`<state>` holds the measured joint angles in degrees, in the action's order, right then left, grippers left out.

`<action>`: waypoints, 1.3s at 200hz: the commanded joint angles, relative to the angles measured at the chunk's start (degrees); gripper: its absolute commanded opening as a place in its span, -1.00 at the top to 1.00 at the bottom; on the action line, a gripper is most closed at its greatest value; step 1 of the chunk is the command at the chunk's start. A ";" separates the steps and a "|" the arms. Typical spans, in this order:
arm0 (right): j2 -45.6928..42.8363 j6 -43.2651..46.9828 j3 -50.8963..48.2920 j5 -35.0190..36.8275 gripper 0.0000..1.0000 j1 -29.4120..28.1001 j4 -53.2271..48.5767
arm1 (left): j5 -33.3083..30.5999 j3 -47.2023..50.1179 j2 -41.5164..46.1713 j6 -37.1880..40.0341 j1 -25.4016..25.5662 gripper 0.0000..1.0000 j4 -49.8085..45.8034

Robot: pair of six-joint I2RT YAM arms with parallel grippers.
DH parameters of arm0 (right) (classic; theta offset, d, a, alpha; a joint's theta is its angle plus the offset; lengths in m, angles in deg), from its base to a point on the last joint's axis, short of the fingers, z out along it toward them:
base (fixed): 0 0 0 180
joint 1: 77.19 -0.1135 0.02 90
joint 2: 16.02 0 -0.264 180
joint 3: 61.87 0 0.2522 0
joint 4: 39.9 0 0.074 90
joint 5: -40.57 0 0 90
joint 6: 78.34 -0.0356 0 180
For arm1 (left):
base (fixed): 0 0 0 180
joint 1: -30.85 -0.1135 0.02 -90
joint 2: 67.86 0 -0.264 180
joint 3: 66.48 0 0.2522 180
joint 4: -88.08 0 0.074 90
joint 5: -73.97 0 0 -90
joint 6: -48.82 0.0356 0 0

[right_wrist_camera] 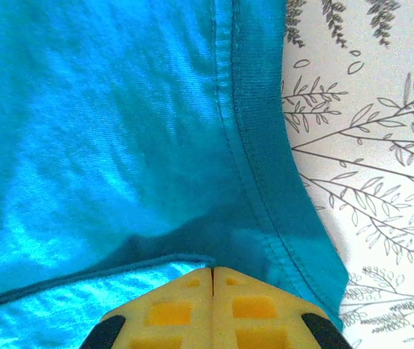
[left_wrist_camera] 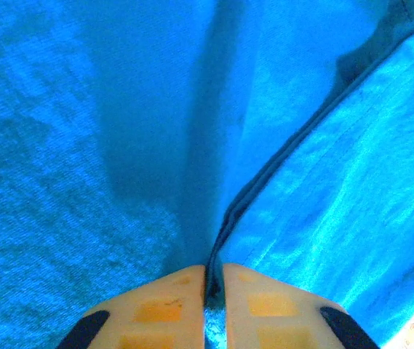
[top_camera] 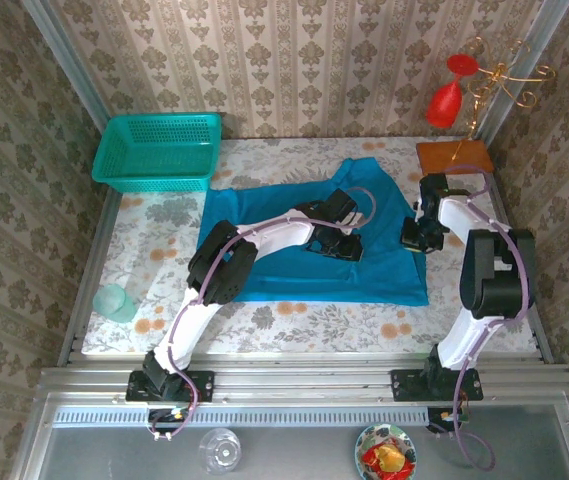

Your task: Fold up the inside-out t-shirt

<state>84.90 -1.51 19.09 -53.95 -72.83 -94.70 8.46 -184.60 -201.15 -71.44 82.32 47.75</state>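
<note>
Inside-out t-shirt point(top_camera: 374, 280) lies spread flat on the floral-patterned table point(top_camera: 294, 322), just to the right of a teal mesh basket point(top_camera: 159, 150) and a little nearer the arms than it. The shirt's far-left corner reaches almost to the basket's near-right corner. Its long axis runs left to right, leading away from the basket, with a straight edge along the near side. A rumpled peak of cloth points toward the far wall.

The left gripper point(top_camera: 336, 246) is down on the middle of the shirt, well right of the basket. Seen from the left wrist, the left gripper point(left_wrist_camera: 214, 282) has its orange fingers point(left_wrist_camera: 164, 305) drawn almost together, with a dark raised fold of the teal cloth point(left_wrist_camera: 105, 145) pinched in the thin slit between them. The fold runs on diagonally up and away from the tips.

The right gripper point(top_camera: 413, 237) sits at the shirt's edge farthest from the basket. Seen from the right wrist, the right gripper point(right_wrist_camera: 212, 276) has its yellow fingers point(right_wrist_camera: 254, 305) pressed flush together with no gap. They rest against the cloth point(right_wrist_camera: 105, 131) just inside the stitched hem band. Whether any cloth is caught between them cannot be told. Bare tabletop point(right_wrist_camera: 381, 145) shows beyond the hem.
</note>
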 commanded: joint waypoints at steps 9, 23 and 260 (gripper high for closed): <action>-3.34 0.42 0.60 -0.15 1.00 0.30 -2.55 | 1.52 -1.11 2.38 0.29 0.38 0.76 0.16; -3.85 0.42 0.59 -0.03 1.00 0.30 -2.82 | 1.59 -0.98 2.67 0.37 0.37 0.75 0.46; -12.33 -0.55 -0.67 3.24 1.00 0.47 -1.18 | -2.67 3.38 8.05 1.59 0.28 1.00 6.22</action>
<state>75.22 -1.77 19.02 -52.18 -72.67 -96.56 8.00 -182.04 -196.85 -70.96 82.60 52.14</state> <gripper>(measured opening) 0.065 0.064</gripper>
